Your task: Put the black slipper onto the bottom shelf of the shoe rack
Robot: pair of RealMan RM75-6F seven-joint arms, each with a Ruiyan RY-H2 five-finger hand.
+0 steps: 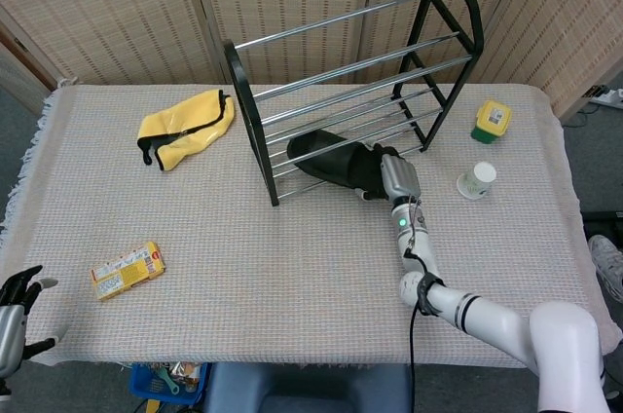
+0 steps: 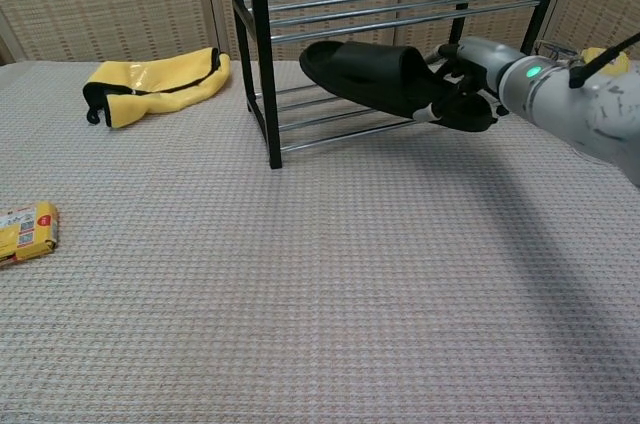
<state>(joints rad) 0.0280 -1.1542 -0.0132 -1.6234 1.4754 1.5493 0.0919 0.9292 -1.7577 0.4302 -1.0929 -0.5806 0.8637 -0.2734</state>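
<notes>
Matt black slipper (image 1: 336, 162), shiny metal rack rails (image 1: 360, 101)

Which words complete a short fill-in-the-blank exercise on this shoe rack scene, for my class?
1. The black slipper is held by the robot's ____ hand.
2. The slipper's toe points toward the shoe rack, and the slipper is held ____ the table, not resting on it.
3. The cloth lying left of the rack is ____ in colour.
4. The small snack box lies near the robot's ____ hand.

Missing words: right; above; yellow; left
</notes>
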